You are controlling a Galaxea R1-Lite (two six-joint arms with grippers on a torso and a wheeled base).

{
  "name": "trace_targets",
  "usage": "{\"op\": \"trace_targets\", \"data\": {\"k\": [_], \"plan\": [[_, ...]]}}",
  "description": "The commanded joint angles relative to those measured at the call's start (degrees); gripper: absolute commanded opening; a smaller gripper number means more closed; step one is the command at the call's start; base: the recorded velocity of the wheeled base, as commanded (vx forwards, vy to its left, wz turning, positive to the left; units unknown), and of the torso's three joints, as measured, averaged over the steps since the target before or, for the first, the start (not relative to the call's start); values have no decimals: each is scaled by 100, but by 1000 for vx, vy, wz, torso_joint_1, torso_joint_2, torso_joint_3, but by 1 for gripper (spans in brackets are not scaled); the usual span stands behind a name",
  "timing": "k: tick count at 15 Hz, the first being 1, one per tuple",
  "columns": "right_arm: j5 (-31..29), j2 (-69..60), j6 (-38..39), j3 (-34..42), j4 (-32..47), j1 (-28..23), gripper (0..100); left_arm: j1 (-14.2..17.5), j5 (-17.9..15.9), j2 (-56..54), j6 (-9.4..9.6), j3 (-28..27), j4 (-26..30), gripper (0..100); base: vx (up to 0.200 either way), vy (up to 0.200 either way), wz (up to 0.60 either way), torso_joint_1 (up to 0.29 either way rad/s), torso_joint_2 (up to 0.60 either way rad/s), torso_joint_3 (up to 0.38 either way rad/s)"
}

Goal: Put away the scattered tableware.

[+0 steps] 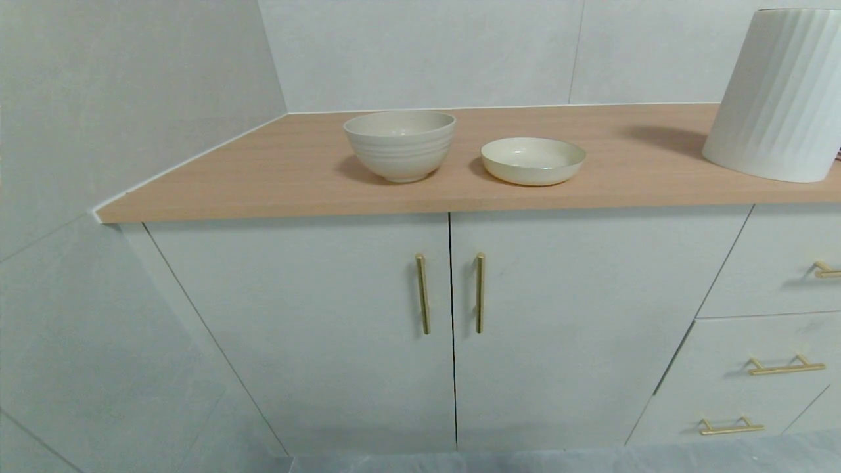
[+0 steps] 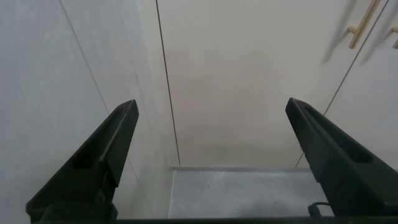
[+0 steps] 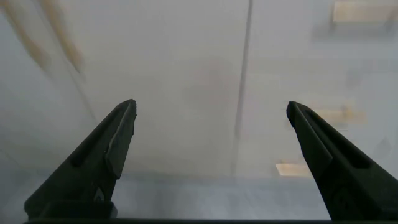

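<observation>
Left claw: your left claw [image 2: 211, 104] is hanging wide open with nothing between its dark fingers [image 2: 102, 158]. It is facing a pale cabinet front, low down by a strip of grey floor [image 2: 236, 193].
Right claw: your right claw [image 3: 211, 104] is gaping just as wide and holding nothing. What it is facing is smeared: a pale panel with one vertical seam and some brass streaks [image 3: 59, 34] that you cannot place for sure.
Cabinet doors: the left door [image 1: 309, 328] and the right door [image 1: 578, 315] are standing shut under the tabletop, hiding whatever is inside. Two upright door handles [image 1: 422, 293] are flanking the seam between them.
Drawers: the drawers [image 1: 755, 368] are stacking up to the right of the doors and running off the picture's edge, which is cutting off the top handle [image 1: 826, 269].
Tabletop: the wooden tabletop [image 1: 263, 177] is stretching from the left corner across to the right edge.
Deep bowl: the deep bowl [image 1: 399, 144] is standing upright above the left door, its near wall hiding most of its inside.
Shallow bowl: the shallow bowl [image 1: 532, 159] is sitting just beside it on the right, not touching, above the right door.
Ribbed vessel: the white ribbed vessel [image 1: 782, 92] is standing at the far right, well apart from the bowls. The picture's right edge is cutting it off, so you cannot tell what it is.
Wall: the pale tiled wall [image 1: 420, 52] is closing off the back.
</observation>
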Motion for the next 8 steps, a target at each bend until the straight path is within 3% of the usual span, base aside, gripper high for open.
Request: {"op": "trace_targets", "data": {"k": [1,5,8], "plan": [[544,987,127,-688,70,156,100,0,3,0,-2,0,-1,100,0,0,0,0,0,0],[1467,2771,83,-1136,26,253,100,0,3,0,-2,0,-1,100,0,0,0,0,0,0],[1511,4072,127,-1822,-9,1114,100,0,3,0,-2,0,-1,100,0,0,0,0,0,0]]}}
